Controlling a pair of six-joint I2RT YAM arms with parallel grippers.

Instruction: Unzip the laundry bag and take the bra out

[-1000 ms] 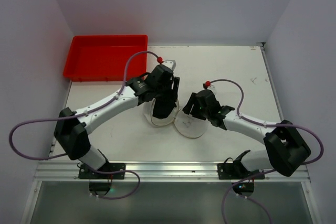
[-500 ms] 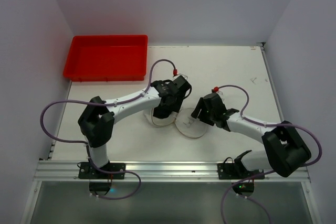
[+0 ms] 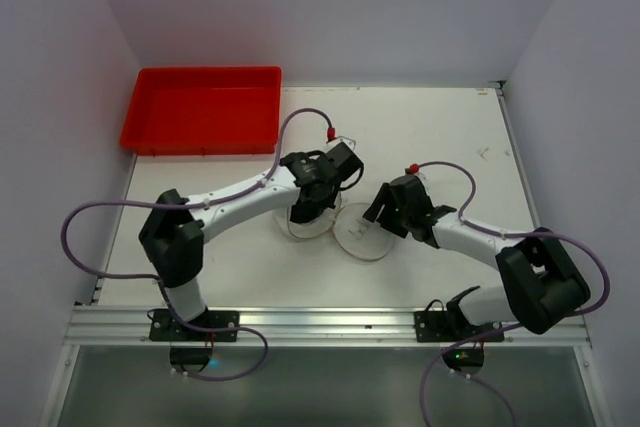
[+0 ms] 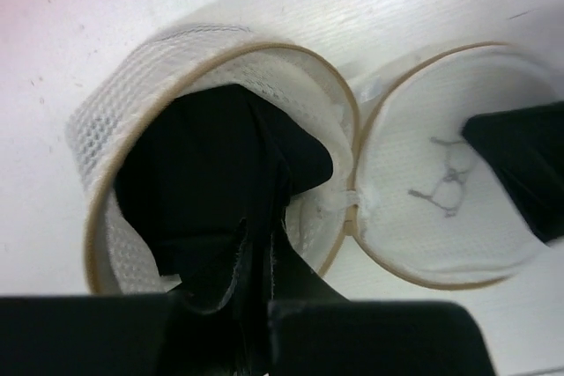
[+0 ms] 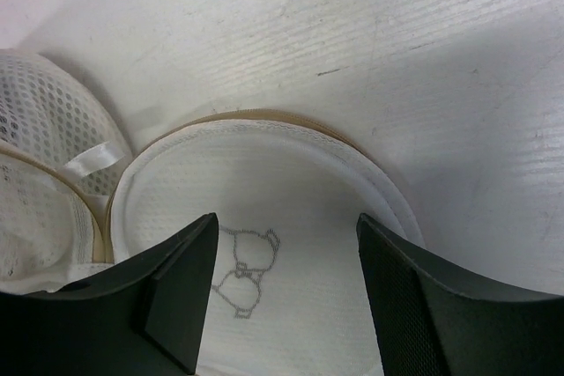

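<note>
Top external view: white table, with a red tray at the upper left of the frame, well apart from the work.

Laundry bag: at the centre of the table, between the two wrists. The zip is already undone. The drum stands open, and its round lid, marked with the small drawing, lies flat to the right, joined to the drum at one spot on the rim.

Bra: black cloth, bunched inside the drum and not yet out.

Left fingers: closed tight on a fold of the bra at the lower middle of the left wrist view.

Right fingers: spread wide over the lid, gripping nothing. Contact with the lid cannot be confirmed.

Risks, as judged:
- The drum is light and unrestrained. If the cloth drags on the mesh or rim, the whole bag may rise with the bra.
- The pinch takes only a fold, so a quick pull may let it slip free.
- A strap or cup may catch on the rim near the lid joint.
</note>
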